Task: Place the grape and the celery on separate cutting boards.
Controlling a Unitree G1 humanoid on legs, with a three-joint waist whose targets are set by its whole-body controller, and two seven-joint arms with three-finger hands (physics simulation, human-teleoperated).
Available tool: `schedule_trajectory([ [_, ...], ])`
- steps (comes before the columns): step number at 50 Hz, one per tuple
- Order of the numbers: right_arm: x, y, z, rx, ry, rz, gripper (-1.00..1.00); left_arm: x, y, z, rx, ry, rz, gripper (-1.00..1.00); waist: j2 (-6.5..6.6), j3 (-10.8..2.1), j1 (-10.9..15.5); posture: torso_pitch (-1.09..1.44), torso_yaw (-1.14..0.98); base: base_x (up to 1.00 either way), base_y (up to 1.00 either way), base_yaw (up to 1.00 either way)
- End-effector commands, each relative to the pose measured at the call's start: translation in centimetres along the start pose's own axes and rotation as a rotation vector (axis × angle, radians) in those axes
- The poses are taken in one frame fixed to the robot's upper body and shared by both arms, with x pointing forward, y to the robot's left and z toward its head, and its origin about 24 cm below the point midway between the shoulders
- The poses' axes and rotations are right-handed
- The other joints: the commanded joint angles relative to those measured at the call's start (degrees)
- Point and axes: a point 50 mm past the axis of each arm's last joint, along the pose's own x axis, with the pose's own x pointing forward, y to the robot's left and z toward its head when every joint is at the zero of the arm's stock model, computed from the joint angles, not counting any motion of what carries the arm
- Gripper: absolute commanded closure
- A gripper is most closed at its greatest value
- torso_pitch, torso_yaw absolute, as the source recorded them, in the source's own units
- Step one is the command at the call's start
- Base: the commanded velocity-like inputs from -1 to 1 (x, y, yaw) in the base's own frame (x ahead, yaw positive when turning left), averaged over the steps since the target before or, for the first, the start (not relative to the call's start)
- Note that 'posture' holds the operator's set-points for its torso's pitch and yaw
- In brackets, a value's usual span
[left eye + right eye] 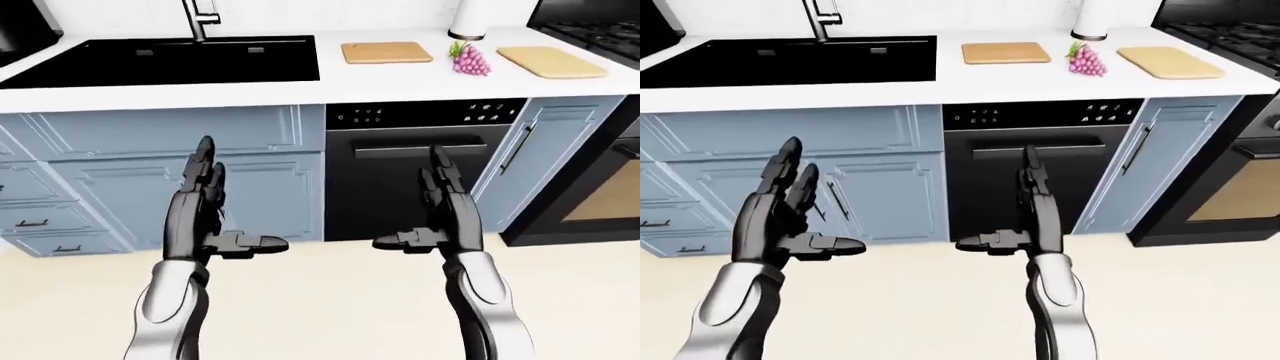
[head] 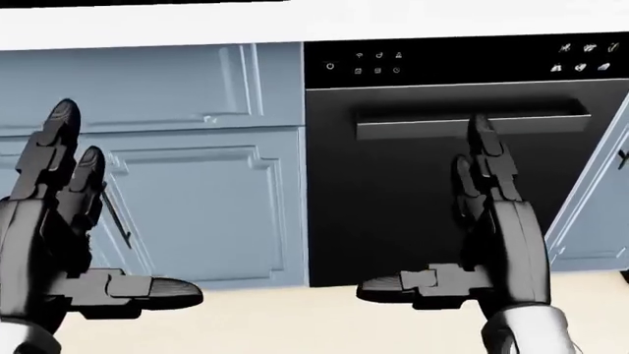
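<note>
A purple grape bunch [image 1: 470,61] lies on the white counter [image 1: 400,81] between two tan cutting boards, one [image 1: 385,52] to its left and one [image 1: 551,61] to its right. No celery shows in any view. My left hand [image 1: 215,214] is raised before the blue cabinet doors, open, fingers up and thumb out. My right hand [image 1: 430,210] is raised before the black dishwasher [image 1: 415,169], open too. Both hands are empty and well below the counter.
A black sink [image 1: 165,60] with a tap sits in the counter at the left. A white cylinder [image 1: 468,19] stands above the grape. A black stove [image 1: 590,30] and oven [image 1: 600,187] fill the right edge. Beige floor lies below.
</note>
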Motion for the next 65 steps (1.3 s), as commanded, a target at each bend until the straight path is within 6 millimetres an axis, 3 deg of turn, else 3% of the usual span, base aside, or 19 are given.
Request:
schedule_trajectory([
  [1, -0.1, 0.3, 1.1, 0.007, -0.049, 0.017, -1.00, -0.1, 0.1, 0.7, -0.001, -0.042, 0.000, -1.00, 1.18, -0.29, 0.2, 0.00, 0.00, 0.00, -0.48, 0.00],
  [3, -0.2, 0.3, 1.5, 0.009, -0.055, 0.019, -1.00, -0.1, 0.2, 0.3, -0.003, -0.037, 0.004, -1.00, 3.42, 0.45, 0.1, 0.00, 0.00, 0.00, -0.49, 0.00],
  [5, -0.4, 0.3, 1.7, 0.011, -0.062, 0.021, -1.00, -0.3, 0.0, 0.0, -0.009, -0.035, 0.002, -1.00, 3.77, -0.05, 0.2, 0.00, 0.00, 0.00, -0.69, 0.00],
  [9, -0.5, 0.2, 2.0, 0.013, -0.072, 0.021, -1.00, -0.2, 0.0, 0.0, -0.010, -0.034, 0.002, -1.00, 3.51, 1.27, 0.5, 0.00, 0.00, 0.00, -0.89, 0.00],
  [16, -0.5, 0.1, 1.6, 0.019, -0.070, 0.020, -1.00, -0.1, 0.4, -0.5, -0.029, -0.042, 0.020, -1.00, -0.71, 1.31, 1.2, 0.00, 0.00, 0.00, -0.92, 0.00],
  [19, -0.3, -0.1, 1.5, 0.021, -0.070, 0.013, -1.00, -0.2, 0.5, -0.4, -0.032, -0.043, 0.021, -1.00, -5.26, -0.48, 1.5, 0.00, 0.00, 0.00, -0.91, 0.00],
  [21, -0.5, -0.1, 1.8, 0.023, -0.074, 0.013, -1.00, -0.2, 0.5, -0.6, -0.034, -0.042, 0.020, -1.00, -4.12, 1.34, 0.4, 0.00, 0.00, 0.00, -0.91, 0.00],
  [27, -0.6, -0.3, 2.3, 0.026, -0.086, 0.010, -1.00, -0.2, 0.5, -0.1, -0.030, -0.049, 0.021, -1.00, -0.22, 2.46, -0.3, 0.00, 0.00, 0.00, -0.92, 0.00],
  [30, -0.8, -0.5, 2.8, 0.024, -0.100, -0.001, -1.00, -0.2, 0.5, 0.2, -0.027, -0.053, 0.019, -1.00, 3.14, 1.14, 0.1, 0.00, 0.00, 0.00, -0.71, 0.00],
  [31, -0.9, -0.5, 3.0, 0.021, -0.105, -0.006, -1.00, -0.1, 0.5, 0.4, -0.024, -0.054, 0.019, -1.00, 1.16, 0.48, 0.7, 0.00, 0.00, 0.22, -0.27, 0.00],
  [33, -1.1, -0.6, 3.4, 0.019, -0.114, -0.009, -1.00, -0.1, 0.6, 0.7, -0.020, -0.058, 0.019, -1.00, -0.71, 3.30, 2.3, 0.00, 0.00, 0.32, -0.11, 0.00],
  [36, -1.4, -0.6, 4.0, 0.004, -0.131, -0.012, -1.00, -0.1, 0.7, 1.1, -0.014, -0.065, 0.019, -1.00, -5.26, 3.44, 2.5, 0.00, 0.00, 0.48, 0.00, 0.00],
  [38, -1.6, -0.6, 4.5, 0.005, -0.144, -0.016, -1.00, 0.0, 0.8, 1.4, -0.008, -0.069, 0.019, -1.00, -3.59, 4.94, 3.0, 0.00, 0.00, 0.63, 0.00, 0.00],
  [41, -1.8, -0.7, 5.1, 0.008, -0.158, -0.019, -1.00, 0.0, 0.9, 2.2, -0.004, -0.080, 0.017, -1.00, -2.47, 3.14, 2.0, 0.00, 0.00, 0.83, 0.00, 0.00],
  [45, -2.1, -0.7, 5.3, 0.006, -0.167, -0.019, -1.00, 0.0, 0.9, 2.2, -0.003, -0.083, 0.018, -1.00, -1.23, 2.79, 2.1, 0.00, 0.00, 0.98, 0.00, 0.00],
  [61, -2.4, -0.7, 6.0, 0.031, -0.179, -0.008, -1.00, -0.3, 2.1, 3.5, -0.004, -0.104, 0.039, -1.00, -2.16, 0.35, 1.1, 0.00, 0.00, 0.98, 0.21, 0.00],
  [63, -2.5, -0.6, 6.2, 0.037, -0.189, -0.006, -1.00, -0.3, 2.2, 3.7, -0.004, -0.108, 0.042, -1.00, 3.76, -3.46, 0.3, 0.00, 0.00, 0.06, 0.00, 0.00],
  [64, -2.6, -0.6, 6.4, 0.041, -0.195, -0.002, -1.00, -0.4, 2.2, 3.8, -0.001, -0.109, 0.042, -1.00, 5.39, -2.01, -0.3, 0.00, 0.00, 0.00, 0.00, 0.00],
  [65, -2.7, -0.6, 6.6, 0.039, -0.200, 0.000, -1.00, -0.4, 2.2, 4.0, 0.001, -0.112, 0.042, -1.00, 4.92, 2.36, 0.7, 0.00, 0.00, 0.00, 0.00, 0.00],
])
